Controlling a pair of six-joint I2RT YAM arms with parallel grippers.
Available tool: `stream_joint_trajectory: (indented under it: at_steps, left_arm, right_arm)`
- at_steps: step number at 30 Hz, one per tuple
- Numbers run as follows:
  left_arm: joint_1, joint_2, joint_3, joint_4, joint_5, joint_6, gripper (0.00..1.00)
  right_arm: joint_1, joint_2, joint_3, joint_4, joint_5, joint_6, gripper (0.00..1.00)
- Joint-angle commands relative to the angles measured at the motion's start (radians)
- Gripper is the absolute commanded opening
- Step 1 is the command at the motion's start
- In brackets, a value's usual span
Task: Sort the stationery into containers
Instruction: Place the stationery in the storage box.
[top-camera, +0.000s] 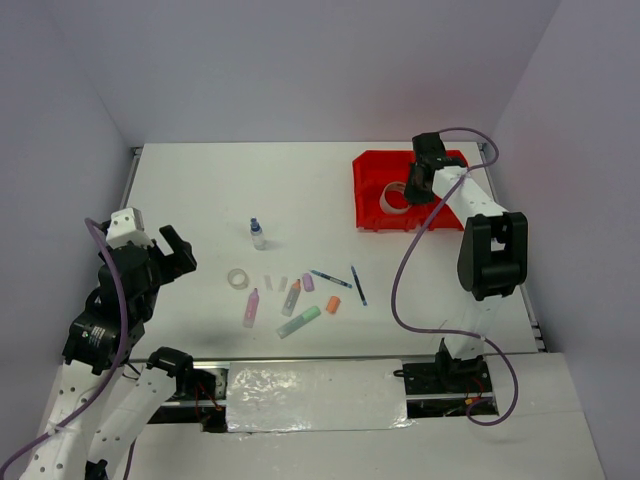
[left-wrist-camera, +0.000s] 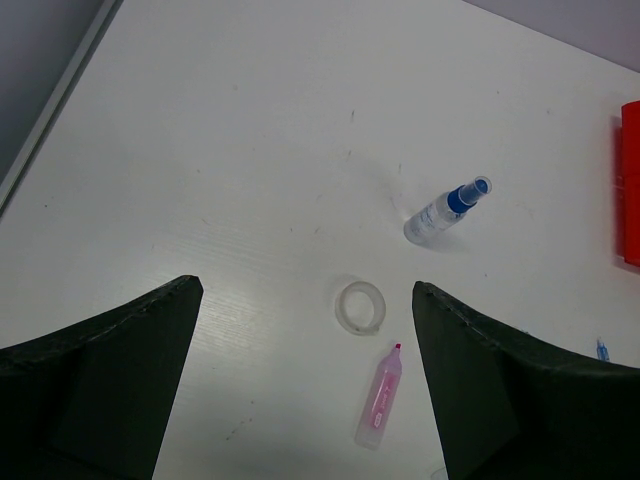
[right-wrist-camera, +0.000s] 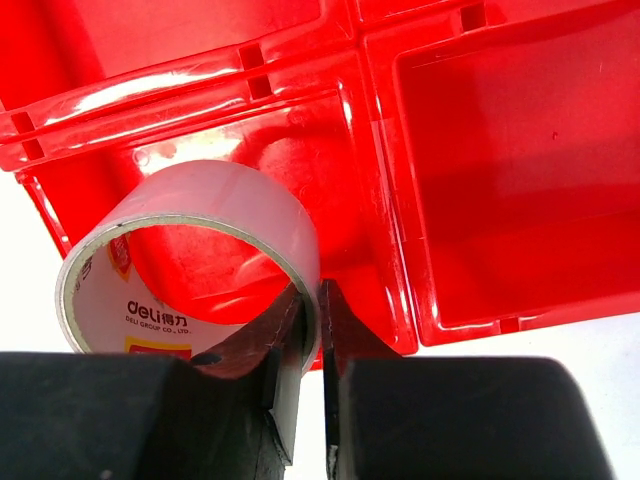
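My right gripper (right-wrist-camera: 318, 295) hangs over the near-left bin of the red containers (right-wrist-camera: 480, 150), shut on the wall of a wide clear tape roll (right-wrist-camera: 230, 200). From above, that roll (top-camera: 396, 197) sits inside the containers (top-camera: 372, 170) under the right gripper (top-camera: 412, 187). My left gripper (top-camera: 183, 252) stands open and empty above the table's left side. Ahead of the open left gripper (left-wrist-camera: 307, 288) lie a small tape roll (left-wrist-camera: 360, 306), a pink highlighter (left-wrist-camera: 380, 396) and a blue-capped bottle (left-wrist-camera: 445, 210).
Mid-table lie the small tape roll (top-camera: 238, 278), pink highlighter (top-camera: 250, 307), bottle (top-camera: 258, 234), green highlighter (top-camera: 298, 322), orange-tipped highlighter (top-camera: 291, 297), two dark pens (top-camera: 330, 278) (top-camera: 358, 285), an orange piece (top-camera: 332, 305) and a purple piece (top-camera: 308, 283).
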Motion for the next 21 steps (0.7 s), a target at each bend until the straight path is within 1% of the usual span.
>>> stream_joint_trajectory:
  at_steps: [1, 2, 5, 6, 8, 11, 14, 15, 17, 18, 20, 21]
  left_arm:
    - [-0.004, 0.003, 0.013, 0.046, 0.004, 0.011, 0.99]
    - [-0.005, 0.003, 0.013, 0.046, 0.004, 0.012, 0.99]
    - [-0.005, 0.003, 0.013, 0.047, 0.005, 0.011, 0.99]
    - [-0.005, 0.004, 0.013, 0.047, 0.007, 0.012, 0.99]
    - [-0.004, 0.006, 0.013, 0.047, 0.009, 0.014, 0.99]
    - [-0.004, 0.009, 0.013, 0.046, 0.005, 0.011, 0.99]
    - [-0.004, 0.008, 0.013, 0.046, 0.004, 0.011, 0.99]
    - [-0.005, 0.006, 0.013, 0.046, 0.004, 0.012, 0.99]
    - [-0.004, 0.008, 0.013, 0.046, 0.004, 0.012, 0.99]
    - [-0.004, 0.008, 0.013, 0.047, 0.005, 0.012, 0.99]
    - [-0.004, 0.014, 0.015, 0.046, -0.001, 0.009, 0.99]
    - [-0.005, 0.015, 0.016, 0.04, -0.01, 0.006, 0.99]
  right_arm:
    - [0.001, 0.008, 0.038, -0.007, 0.001, -0.015, 0.19]
    - [0.001, 0.016, 0.044, -0.013, 0.01, -0.017, 0.19]
    - [0.002, 0.034, 0.072, -0.025, 0.03, -0.018, 0.26]
    - [0.001, 0.034, 0.073, -0.023, 0.032, -0.02, 0.36]
    - [0.002, 0.033, 0.075, -0.02, 0.023, -0.021, 0.37]
    - [0.002, 0.034, 0.079, -0.022, 0.008, -0.023, 0.46]
    - [0.001, 0.031, 0.089, -0.033, 0.001, -0.024, 0.51]
    - [0.002, 0.021, 0.099, -0.039, -0.009, -0.021, 0.56]
    - [0.008, -0.027, 0.101, -0.034, -0.019, -0.017, 0.59]
    - [0.03, -0.051, 0.102, -0.031, -0.023, -0.02, 0.63]
    - [0.07, -0.122, 0.11, -0.02, -0.026, -0.033, 0.66]
    - [0.121, -0.142, 0.128, -0.02, -0.019, -0.041, 0.69]
